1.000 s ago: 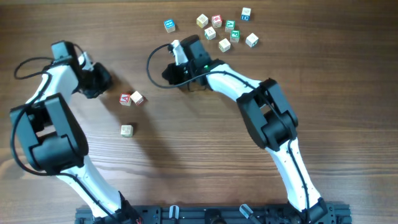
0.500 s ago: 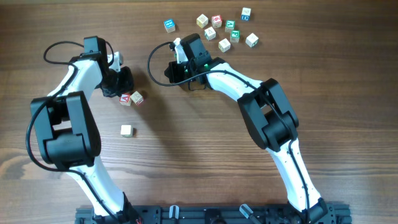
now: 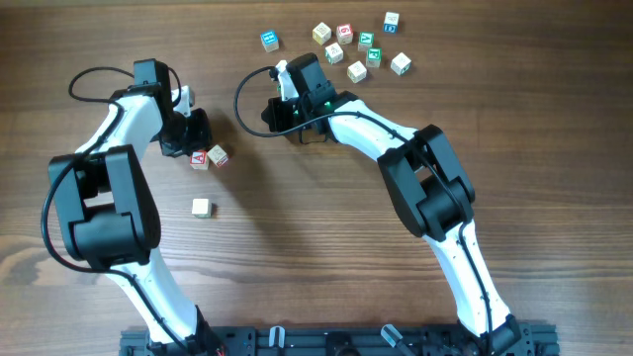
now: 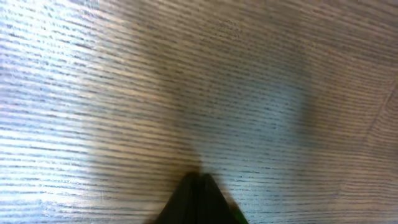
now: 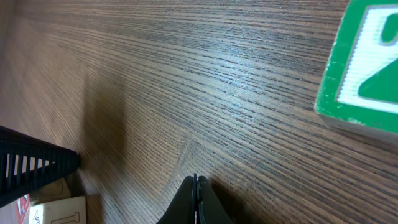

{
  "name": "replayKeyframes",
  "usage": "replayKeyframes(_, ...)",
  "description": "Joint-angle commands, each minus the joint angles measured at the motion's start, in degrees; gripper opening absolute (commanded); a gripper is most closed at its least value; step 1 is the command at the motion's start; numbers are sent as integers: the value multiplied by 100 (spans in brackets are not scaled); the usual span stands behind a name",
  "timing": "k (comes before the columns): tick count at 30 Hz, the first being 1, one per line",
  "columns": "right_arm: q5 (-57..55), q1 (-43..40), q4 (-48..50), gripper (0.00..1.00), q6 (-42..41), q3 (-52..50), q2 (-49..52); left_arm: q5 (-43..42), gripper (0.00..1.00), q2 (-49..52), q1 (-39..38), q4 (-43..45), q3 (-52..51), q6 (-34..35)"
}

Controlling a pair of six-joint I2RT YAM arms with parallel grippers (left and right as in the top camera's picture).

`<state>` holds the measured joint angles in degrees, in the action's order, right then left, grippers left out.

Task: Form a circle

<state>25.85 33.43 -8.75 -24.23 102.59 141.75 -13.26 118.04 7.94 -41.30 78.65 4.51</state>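
No circle of cubes shows. Two small pale cubes lie touching on the table, one red-printed [image 3: 200,158] and one beside it [image 3: 218,155]. A third pale cube [image 3: 201,207] lies alone nearer the front. My left gripper [image 3: 191,141] is shut and empty, just up and left of the pair; in its wrist view the shut tips [image 4: 200,178] hover over bare wood. My right gripper [image 3: 269,117] is shut and empty, to the right of the pair. Its tips [image 5: 196,182] point over the table, with a pale cube [image 5: 56,211] at the bottom left.
Several blue-, green- and red-printed cubes [image 3: 357,71] lie scattered at the back right, one blue-printed cube [image 3: 269,40] apart on the left. A green-printed cube [image 5: 367,68] fills the right wrist view's upper right. A black cable [image 3: 240,99] loops beside the right wrist.
My left arm swung right from the table's left side to just beside the two touching cubes, then stopped. The cubes and the right arm stayed put.
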Motion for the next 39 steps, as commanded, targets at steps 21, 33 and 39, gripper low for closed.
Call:
replayKeyframes(21, -529, -39, -157, 4, -15, -105, 151, 72, 4, 26, 31, -116, 98, -131)
replayKeyframes(33, -529, -39, -157, 4, -15, -105, 151, 72, 4, 26, 31, -125, 98, -127)
replayKeyframes(39, -529, -39, -160, 4, -15, -105, 151, 72, 4, 26, 31, -168, 98, -129)
